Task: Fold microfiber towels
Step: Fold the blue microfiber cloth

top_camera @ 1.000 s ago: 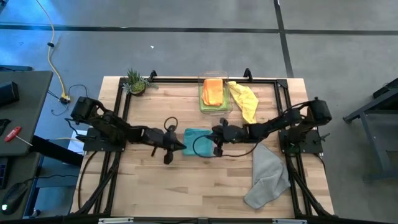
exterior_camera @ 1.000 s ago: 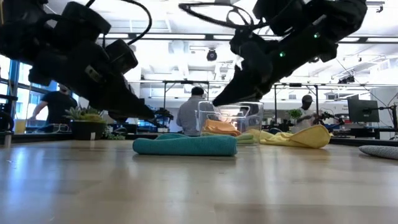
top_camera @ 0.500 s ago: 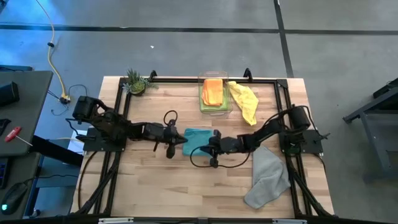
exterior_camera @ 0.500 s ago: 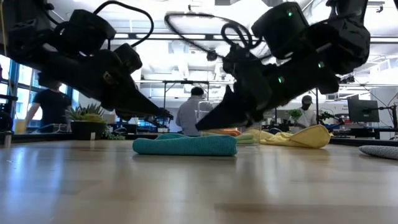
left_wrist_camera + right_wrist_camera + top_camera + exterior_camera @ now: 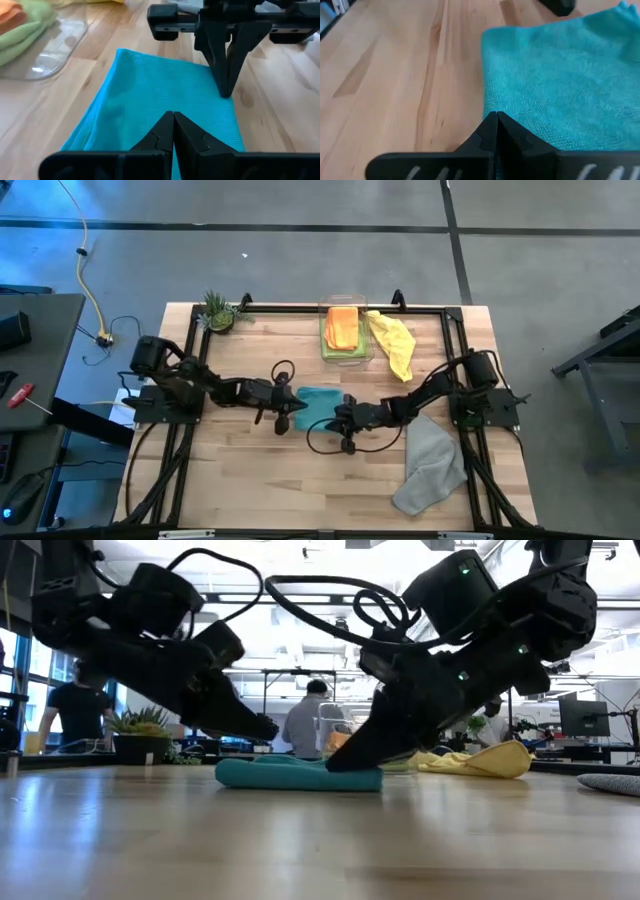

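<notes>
Folded teal towel (image 5: pixel 318 402) flanked by both tools at bench (image 5: pixel 250 480) centre.
Left tool (image 5: pixel 297 409) pressed together at its left edge; right tool (image 5: pixel 326 420) pressed together, tip on its front edge. Orange (image 5: pixel 341 327) and green towels stacked in bin, yellow (image 5: pixel 393 342) beside, grey (image 5: pixel 432 463) at right.

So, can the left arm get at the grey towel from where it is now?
Probably not easily. The left gripper is shut at the teal towel, and the right gripper and its arm lie across the way to the grey towel.
</notes>
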You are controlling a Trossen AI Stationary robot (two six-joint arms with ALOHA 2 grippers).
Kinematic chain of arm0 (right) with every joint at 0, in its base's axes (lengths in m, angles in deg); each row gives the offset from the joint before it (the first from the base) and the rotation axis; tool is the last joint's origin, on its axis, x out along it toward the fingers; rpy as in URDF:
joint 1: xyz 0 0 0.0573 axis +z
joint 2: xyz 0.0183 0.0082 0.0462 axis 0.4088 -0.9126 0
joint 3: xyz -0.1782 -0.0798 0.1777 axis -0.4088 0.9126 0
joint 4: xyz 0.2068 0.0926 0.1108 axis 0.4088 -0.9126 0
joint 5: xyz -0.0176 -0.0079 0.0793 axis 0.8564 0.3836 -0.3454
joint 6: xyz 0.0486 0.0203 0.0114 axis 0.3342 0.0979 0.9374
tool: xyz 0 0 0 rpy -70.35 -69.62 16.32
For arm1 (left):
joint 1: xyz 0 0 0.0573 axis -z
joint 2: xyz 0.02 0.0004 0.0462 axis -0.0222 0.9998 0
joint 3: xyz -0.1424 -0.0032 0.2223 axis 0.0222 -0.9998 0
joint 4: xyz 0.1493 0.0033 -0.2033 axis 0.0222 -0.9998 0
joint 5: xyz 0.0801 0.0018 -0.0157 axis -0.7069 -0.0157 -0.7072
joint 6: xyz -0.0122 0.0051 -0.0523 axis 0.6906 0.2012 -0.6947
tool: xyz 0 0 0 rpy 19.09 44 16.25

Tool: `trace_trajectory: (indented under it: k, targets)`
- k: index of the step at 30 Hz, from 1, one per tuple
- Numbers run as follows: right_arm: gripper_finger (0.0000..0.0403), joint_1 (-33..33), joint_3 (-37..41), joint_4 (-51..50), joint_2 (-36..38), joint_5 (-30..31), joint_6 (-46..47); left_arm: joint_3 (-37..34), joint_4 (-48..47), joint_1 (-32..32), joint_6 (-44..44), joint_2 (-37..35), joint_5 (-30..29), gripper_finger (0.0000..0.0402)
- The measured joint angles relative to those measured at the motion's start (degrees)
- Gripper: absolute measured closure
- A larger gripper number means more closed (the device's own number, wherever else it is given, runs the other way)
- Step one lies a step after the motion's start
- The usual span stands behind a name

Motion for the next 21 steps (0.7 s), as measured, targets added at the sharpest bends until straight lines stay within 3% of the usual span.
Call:
trace_trajectory:
  k: [13, 21]
  targets:
    - [0.0403, 3.69, -0.02, -2.53, 0.00, -2.84, 0.51, 4.57, 0.49, -0.07, 0.87, 10.69, -2.05, 0.0402]
    - [0.0403, 3.77, -0.06, -7.38, 7.20, -1.67, -0.36, 4.16, -0.64, 0.52, 0.31, 9.65, -4.71, 0.0402]
